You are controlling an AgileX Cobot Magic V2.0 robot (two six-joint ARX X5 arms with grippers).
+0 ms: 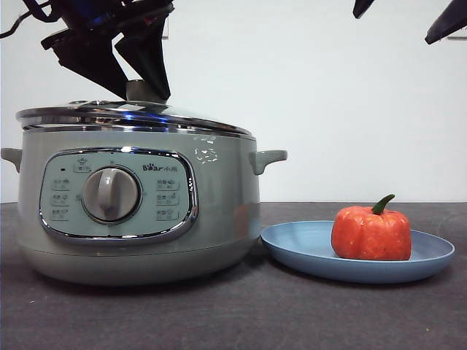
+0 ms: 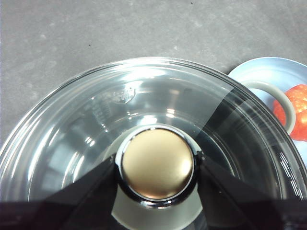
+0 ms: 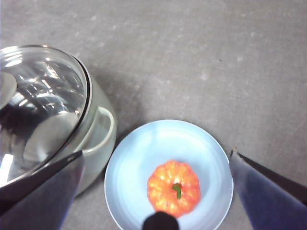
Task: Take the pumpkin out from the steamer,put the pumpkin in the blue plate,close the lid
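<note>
The sage-green steamer (image 1: pixel 219 204) stands at the left with the glass lid (image 1: pixel 131 115) resting on its rim. My left gripper (image 1: pixel 146 91) comes down from above and its jaws press both sides of the lid's knob (image 2: pixel 157 163). The orange pumpkin (image 1: pixel 371 235) sits upright in the blue plate (image 1: pixel 306 248), to the right of the steamer. My right gripper (image 3: pixel 157 153) hangs open and empty high above the plate (image 3: pixel 144 158) and pumpkin (image 3: pixel 173 187). In the front view it shows only as black tips (image 1: pixel 401 18) at the top right corner.
The steamer's right side handle (image 1: pixel 268 158) sticks out toward the plate, close to its rim. The grey tabletop (image 3: pixel 201 57) stretches behind and around both. A white wall stands at the back.
</note>
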